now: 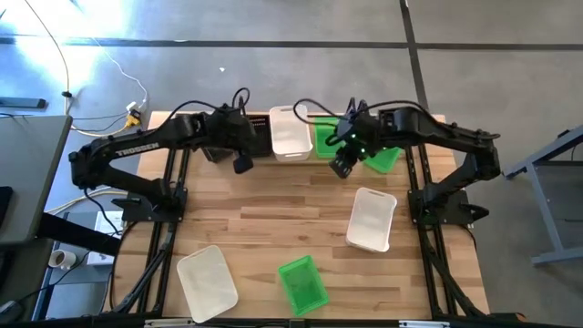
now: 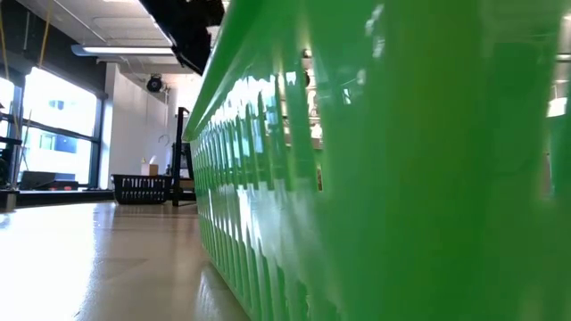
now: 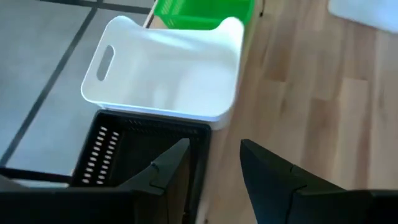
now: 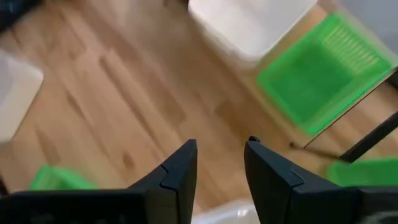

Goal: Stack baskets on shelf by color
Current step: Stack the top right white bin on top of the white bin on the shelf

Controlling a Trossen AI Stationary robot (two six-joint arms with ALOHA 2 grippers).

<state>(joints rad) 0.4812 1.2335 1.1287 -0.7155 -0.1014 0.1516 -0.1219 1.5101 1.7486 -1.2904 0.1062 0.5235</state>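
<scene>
Worktop [image 1: 264, 214]: pale wooden planks on a dark frame, standing on a grey floor [image 1: 273, 64] crossed by dark seam lines. White cable [image 1: 117, 68] trails across the floor to a yellow-and-white plug block [image 1: 135, 113] just beside the worktop's far left corner. A tape roll [image 1: 60, 259] lies on the floor to the left. Low view: large windows [image 2: 53, 134] and a ceiling strip light [image 2: 120, 50] show in the room behind.

Baskets [image 1: 273, 137] along far edge of surface [image 1: 273, 219]. On it, side by side: one basket [image 1: 219, 146] at left under left arm, second basket [image 1: 290, 132] in middle, third basket [image 1: 326, 137] at right. Fourth basket [image 1: 383, 159] tilted just right of that. Near side: basket [image 1: 208, 282] front-left, basket [image 1: 302, 284] front-centre, basket [image 1: 372, 219] mid-right, well apart.
</scene>
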